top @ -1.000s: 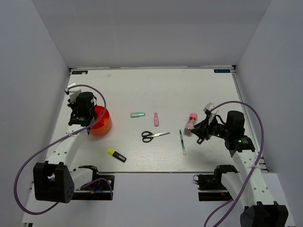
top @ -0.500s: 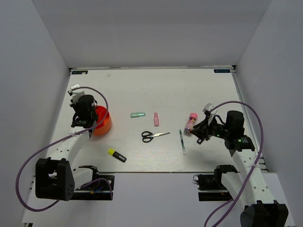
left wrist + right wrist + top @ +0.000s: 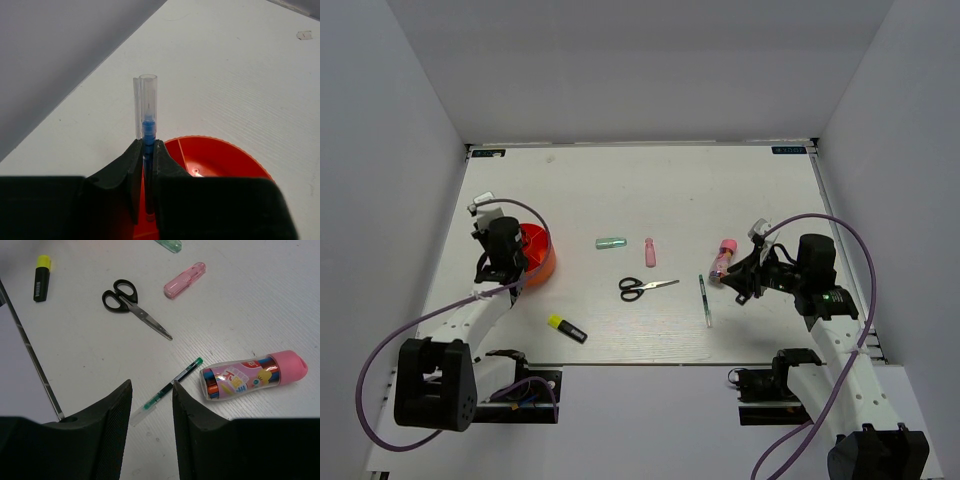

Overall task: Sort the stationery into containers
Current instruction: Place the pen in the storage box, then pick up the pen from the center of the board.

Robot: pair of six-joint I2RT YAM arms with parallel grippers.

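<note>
My left gripper (image 3: 148, 146) is shut on a blue pen (image 3: 145, 127) with a clear cap, which it holds upright over the rim of the orange-red cup (image 3: 225, 157). From above, the cup (image 3: 542, 258) shows beside the left wrist. My right gripper (image 3: 151, 390) hovers open over a green pen (image 3: 172, 385), touching nothing. A pink-capped tube (image 3: 252, 376) lies just to its right. Black-handled scissors (image 3: 645, 287), a pink bottle (image 3: 650, 251), a mint stick (image 3: 610, 243) and a yellow-capped marker (image 3: 567, 328) lie loose on the table.
The white table's (image 3: 620, 190) back half holds nothing. Grey walls close in on the left, right and back. The table's near edge (image 3: 30, 350) runs between the right gripper and the right arm's base.
The left wrist has shifted a little toward the near edge, over the cup, with the blue pen still in its grip. The right arm has stayed put.
</note>
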